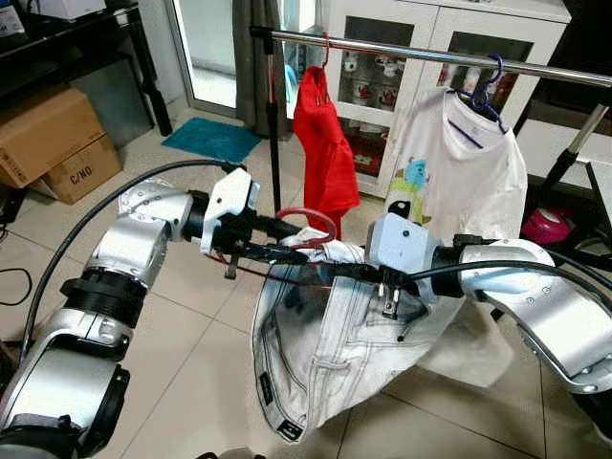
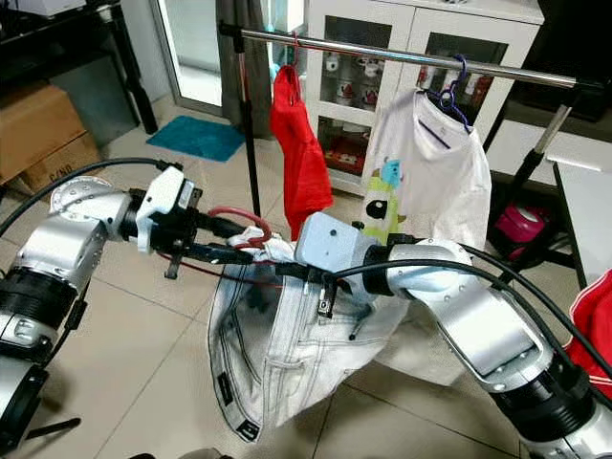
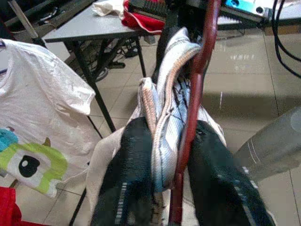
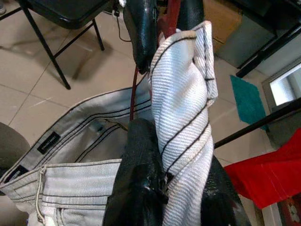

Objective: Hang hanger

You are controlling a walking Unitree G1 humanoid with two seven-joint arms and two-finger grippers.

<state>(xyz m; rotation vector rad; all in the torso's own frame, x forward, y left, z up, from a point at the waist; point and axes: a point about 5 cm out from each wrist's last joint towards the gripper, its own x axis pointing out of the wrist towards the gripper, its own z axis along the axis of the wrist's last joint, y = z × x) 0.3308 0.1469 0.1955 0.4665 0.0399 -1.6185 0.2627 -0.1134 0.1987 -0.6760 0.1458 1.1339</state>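
A red wire hanger (image 1: 308,216) is at the waist of pale white jeans (image 1: 325,344) that hang down over the tiled floor. My left gripper (image 1: 287,251) is shut on the hanger and the jeans' waistband, and the red wire (image 3: 197,94) runs between its black fingers (image 3: 129,179). Facing it from the right, my right gripper (image 1: 335,271) is shut on the bunched waistband (image 4: 181,108). The two grippers almost touch. Behind and above them runs a metal clothes rail (image 1: 430,53). On it hang a red garment (image 1: 325,153) and a white T-shirt (image 1: 469,172), with a bare stretch of rail between them.
The rail's black upright (image 1: 274,143) stands just behind the left gripper. A white glass-front cabinet (image 1: 421,29) is behind the rail. Cardboard boxes (image 1: 53,139) and a teal mat (image 1: 210,139) lie at the left. A pink object (image 1: 547,227) sits low at the right.
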